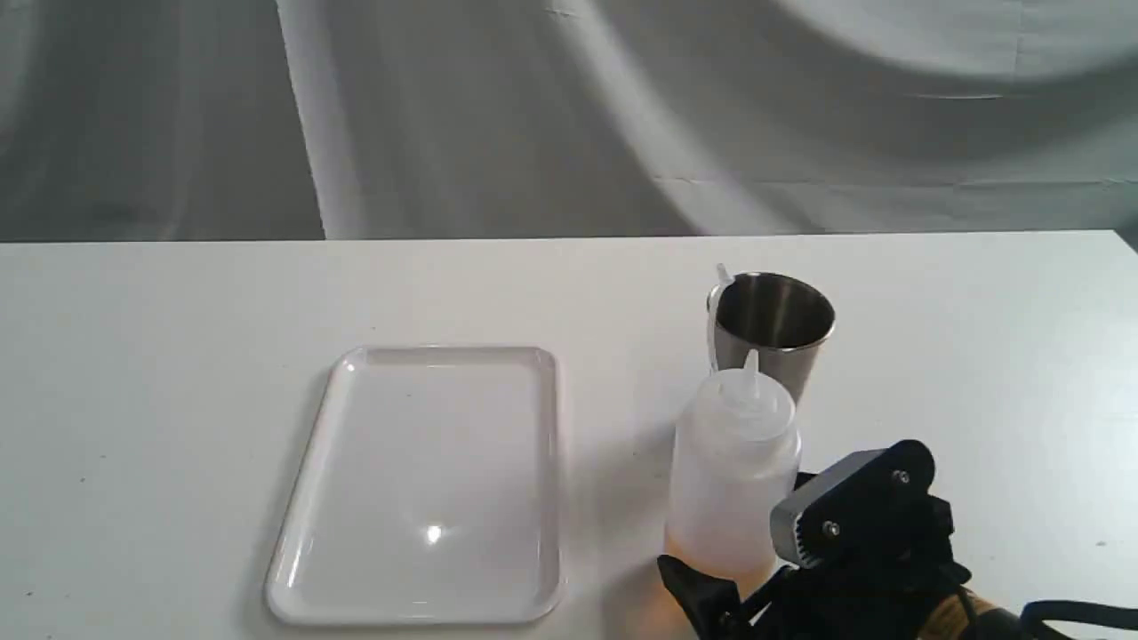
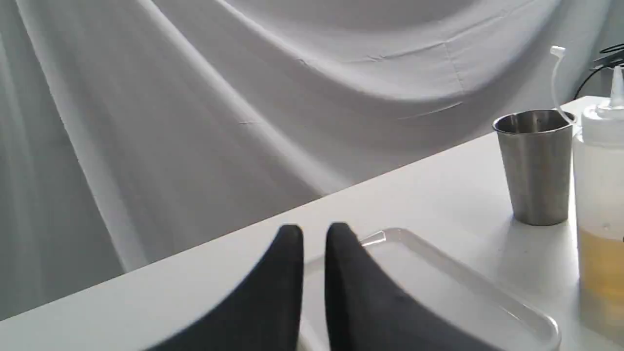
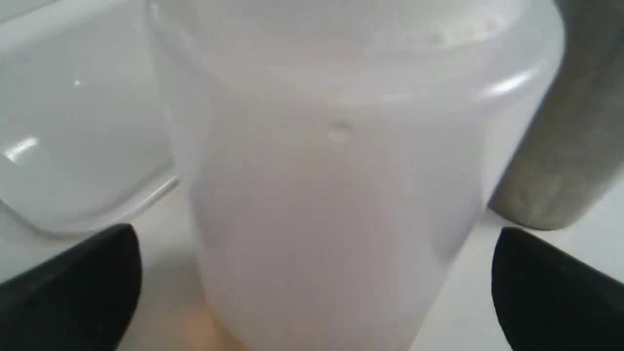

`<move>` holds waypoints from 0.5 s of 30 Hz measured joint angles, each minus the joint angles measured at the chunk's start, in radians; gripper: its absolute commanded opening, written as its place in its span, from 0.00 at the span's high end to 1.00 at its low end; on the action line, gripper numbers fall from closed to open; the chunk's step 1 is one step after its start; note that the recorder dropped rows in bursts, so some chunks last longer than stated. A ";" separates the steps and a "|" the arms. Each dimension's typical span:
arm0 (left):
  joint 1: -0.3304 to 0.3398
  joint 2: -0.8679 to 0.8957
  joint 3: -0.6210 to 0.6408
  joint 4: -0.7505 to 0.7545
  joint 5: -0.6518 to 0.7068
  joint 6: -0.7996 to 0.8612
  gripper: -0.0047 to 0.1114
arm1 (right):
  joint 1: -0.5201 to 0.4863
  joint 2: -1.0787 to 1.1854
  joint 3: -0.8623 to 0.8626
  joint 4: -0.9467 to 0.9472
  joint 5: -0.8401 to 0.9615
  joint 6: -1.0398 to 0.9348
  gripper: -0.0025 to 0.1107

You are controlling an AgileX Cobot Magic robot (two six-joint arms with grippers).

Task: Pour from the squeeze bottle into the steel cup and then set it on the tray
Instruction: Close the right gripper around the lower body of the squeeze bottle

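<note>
Bottle (image 1: 733, 471) stood upright on counter (image 1: 178, 356), just beside cup (image 1: 773, 329); tray (image 1: 427, 462) lay apart, to left. My right hand (image 3: 314, 243) sat low, fingers apart astride bottle, not yet clamped. I judged low grip aided tipping. Left hand (image 2: 315, 229) nearly together, empty, parked tray-side, out of way.

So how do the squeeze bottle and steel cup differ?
The squeeze bottle is translucent plastic, the steel cup opaque metal. The bottle is taller and nozzle-topped, the cup open-topped. The open right hand flanks the bottle, not the cup. Both stand upright on the table.
</note>
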 measured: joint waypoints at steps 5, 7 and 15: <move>0.000 0.000 0.000 0.000 0.000 0.000 0.89 | 0.000 0.014 -0.002 0.007 -0.005 -0.005 0.14; 0.000 0.000 0.000 0.000 0.000 0.000 0.89 | 0.000 0.014 -0.002 0.009 -0.013 -0.010 0.14; 0.000 0.000 0.000 0.000 0.000 0.000 0.89 | 0.000 0.014 -0.011 0.014 -0.016 -0.019 0.14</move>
